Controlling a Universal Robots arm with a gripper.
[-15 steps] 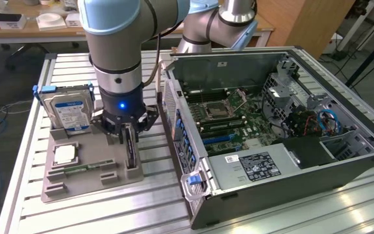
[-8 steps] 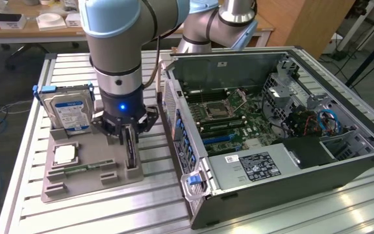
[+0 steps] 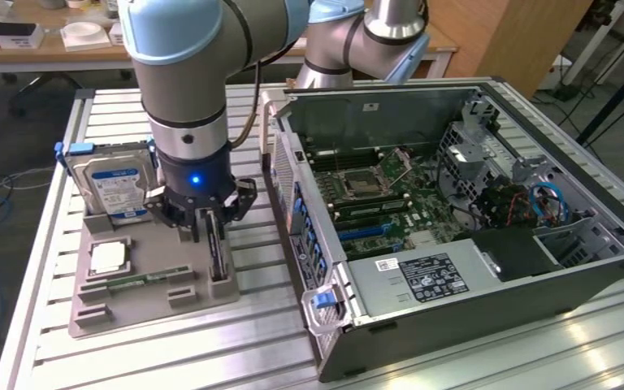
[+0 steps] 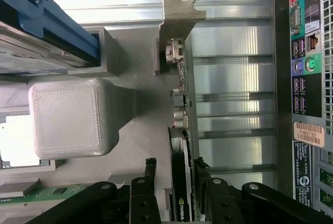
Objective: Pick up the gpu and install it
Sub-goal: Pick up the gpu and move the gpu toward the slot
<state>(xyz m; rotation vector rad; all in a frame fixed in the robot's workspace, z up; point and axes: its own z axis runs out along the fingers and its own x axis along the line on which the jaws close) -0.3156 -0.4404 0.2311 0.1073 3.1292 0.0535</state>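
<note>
Locate thin, flat, dark green-black gpu card (image 3: 218,256) with silver metal bracket (image 4: 179,11), standing on edge in grey plastic tray (image 3: 127,313), along tray edge nearest open black computer case (image 3: 453,329). Note black fingers (image 4: 150,172) released, straddling card. Expect light, stiff, fragile handling; grasp flat faces mid-length, clear of components.

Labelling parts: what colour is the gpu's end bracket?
The bracket on the gpu is silver; wrist view shows it best.
</note>
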